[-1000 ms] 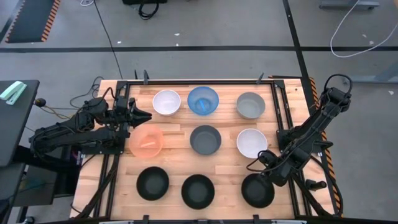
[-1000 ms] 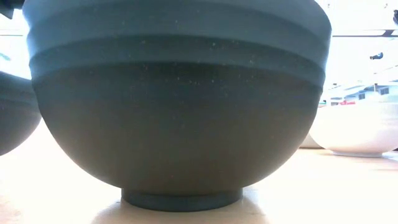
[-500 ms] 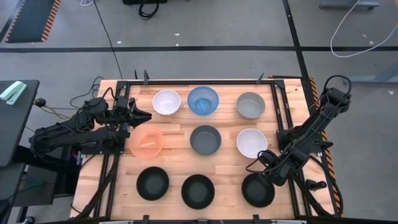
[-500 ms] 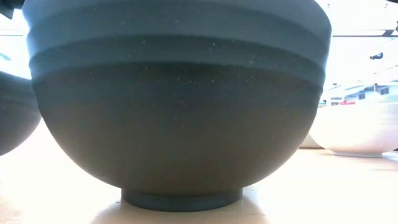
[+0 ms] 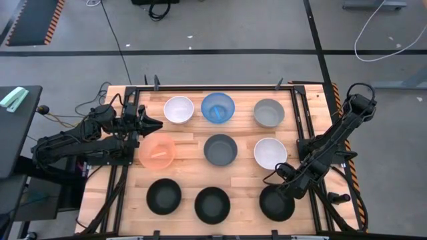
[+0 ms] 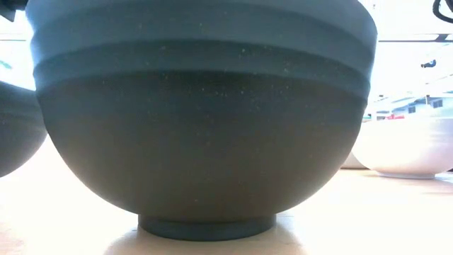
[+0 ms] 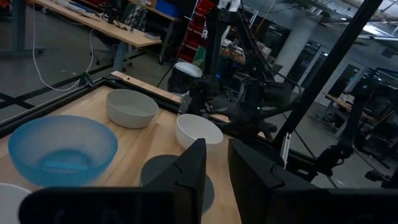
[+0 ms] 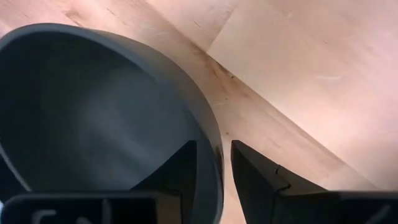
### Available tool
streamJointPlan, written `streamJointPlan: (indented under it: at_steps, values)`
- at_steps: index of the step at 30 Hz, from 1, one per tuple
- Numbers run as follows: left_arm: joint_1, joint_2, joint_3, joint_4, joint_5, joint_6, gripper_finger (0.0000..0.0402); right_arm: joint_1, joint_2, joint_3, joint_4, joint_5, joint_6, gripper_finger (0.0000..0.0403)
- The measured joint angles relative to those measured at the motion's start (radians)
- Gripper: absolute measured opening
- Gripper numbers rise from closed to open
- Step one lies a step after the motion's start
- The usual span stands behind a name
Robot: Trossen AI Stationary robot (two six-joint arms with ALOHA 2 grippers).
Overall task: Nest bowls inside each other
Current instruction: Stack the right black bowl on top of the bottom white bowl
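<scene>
We see nine bowls laid out in three rows on the table (image 5: 193, 143). The far row holds a white bowl (image 5: 178, 109), the blue bowl (image 5: 218, 108) and the pale grey bowl (image 5: 269, 113). The middle row has the pink-orange bowl (image 5: 157, 152), the dark grey bowl (image 5: 220, 149) and the second white bowl (image 5: 269, 153). Three black bowls fill the near row, none nested.

The right gripper (image 8: 214, 163) straddles the rim of the rightmost black bowl (image 5: 276, 205), one finger inside and one outside, narrowly spread; over the last second it has edged slightly lower along that rim, the bowl unmoved.

The left gripper (image 7: 214, 163) stays beside the pink-orange bowl, its fingers a narrow gap apart and empty.
</scene>
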Motion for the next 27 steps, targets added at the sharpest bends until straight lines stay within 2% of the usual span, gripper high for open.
streamJointPlan:
  at_steps: [5, 9, 16, 23, 27]
  values:
    - [0.0, 0.0, 0.0, 0.0, 0.0, -0.005, 0.0079, 0.0, 0.0, -0.057, 0.073, 0.004, 0.02, 0.0103]
    - [0.0, 0.0, 0.0, 0.0, 0.0, 0.005, 0.0078, 0.0, 0.0, -0.059, 0.066, 0.058, 0.017, 0.0086]
    - [0.0, 0.0, 0.0, 0.0, -0.001, 0.046, 0.0064, -0.028, 0.0, -0.06, 0.036, 0.084, 0.009, 0.0014]
    - [0.0, 0.0, 0.0, 0.001, -0.015, 0.054, 0.005, -0.081, 0.001, -0.037, -0.031, 0.082, -0.055, 0.0009]
    - [0.0, 0.0, 0.0, 0.001, -0.015, 0.053, 0.0045, -0.102, 0.001, 0.063, -0.167, 0.076, -0.099, 0.0007]
